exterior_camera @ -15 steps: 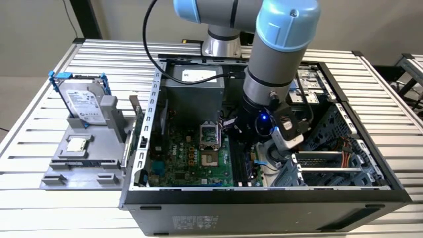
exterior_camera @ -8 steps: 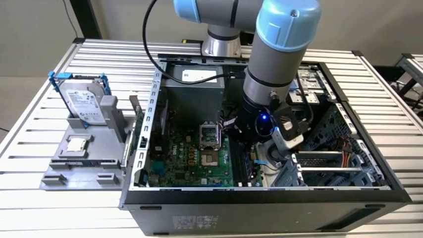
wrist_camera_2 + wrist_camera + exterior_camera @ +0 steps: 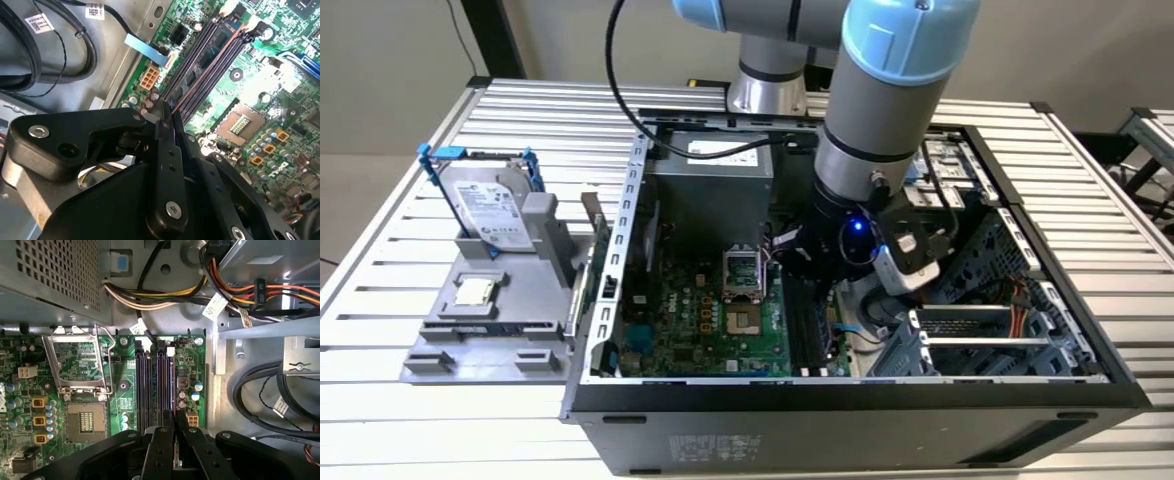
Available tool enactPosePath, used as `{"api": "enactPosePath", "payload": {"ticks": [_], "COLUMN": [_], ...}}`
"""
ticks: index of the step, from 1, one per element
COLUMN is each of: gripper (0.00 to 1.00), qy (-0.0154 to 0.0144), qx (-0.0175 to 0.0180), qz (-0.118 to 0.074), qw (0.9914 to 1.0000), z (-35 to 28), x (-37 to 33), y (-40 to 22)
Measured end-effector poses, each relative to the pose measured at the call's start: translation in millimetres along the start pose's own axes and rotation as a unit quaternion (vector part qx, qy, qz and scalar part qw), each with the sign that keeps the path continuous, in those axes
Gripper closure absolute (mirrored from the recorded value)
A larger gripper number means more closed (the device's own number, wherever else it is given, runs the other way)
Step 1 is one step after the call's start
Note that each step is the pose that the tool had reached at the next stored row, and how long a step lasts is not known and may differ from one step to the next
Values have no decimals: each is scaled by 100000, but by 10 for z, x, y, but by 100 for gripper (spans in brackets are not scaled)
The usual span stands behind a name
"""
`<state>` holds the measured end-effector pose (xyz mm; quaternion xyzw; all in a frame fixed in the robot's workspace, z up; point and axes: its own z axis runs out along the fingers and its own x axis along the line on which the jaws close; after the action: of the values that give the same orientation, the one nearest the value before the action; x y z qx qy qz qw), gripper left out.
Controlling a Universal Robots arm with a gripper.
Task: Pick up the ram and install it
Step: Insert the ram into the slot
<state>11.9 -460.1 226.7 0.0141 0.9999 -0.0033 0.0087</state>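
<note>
The tool (image 3: 175, 432) was matt black plastic, with bright metal screws. The motherboard (image 3: 190, 357) showed glossy green laminate with dark plastic slots (image 3: 142, 385). The case (image 3: 1067, 310) was dull grey sheet metal; the table (image 3: 400, 290) was ribbed, pale brushed metal. The arm (image 3: 887, 90) looked satin grey with smooth blue plastic caps.

Legible text: "DELL" on the motherboard, "ODD" on a cable connector; cable tags (image 3: 39, 22) and drive label (image 3: 491, 205) unreadable.

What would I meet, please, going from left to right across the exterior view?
Hard drive in its blue frame → grey tray → green motherboard → pincer over the memory slots → orange cables.
</note>
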Motion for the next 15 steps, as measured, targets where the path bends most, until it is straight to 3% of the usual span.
{"api": "enactPosePath", "payload": {"ticks": [5, 15], "gripper": [100, 100], "qy": [3, 1], "qx": [5, 13], "qz": [2, 0], "qw": [100000, 100000], "z": [-80, -76], "x": [-1, 1], "y": [0, 73]}}
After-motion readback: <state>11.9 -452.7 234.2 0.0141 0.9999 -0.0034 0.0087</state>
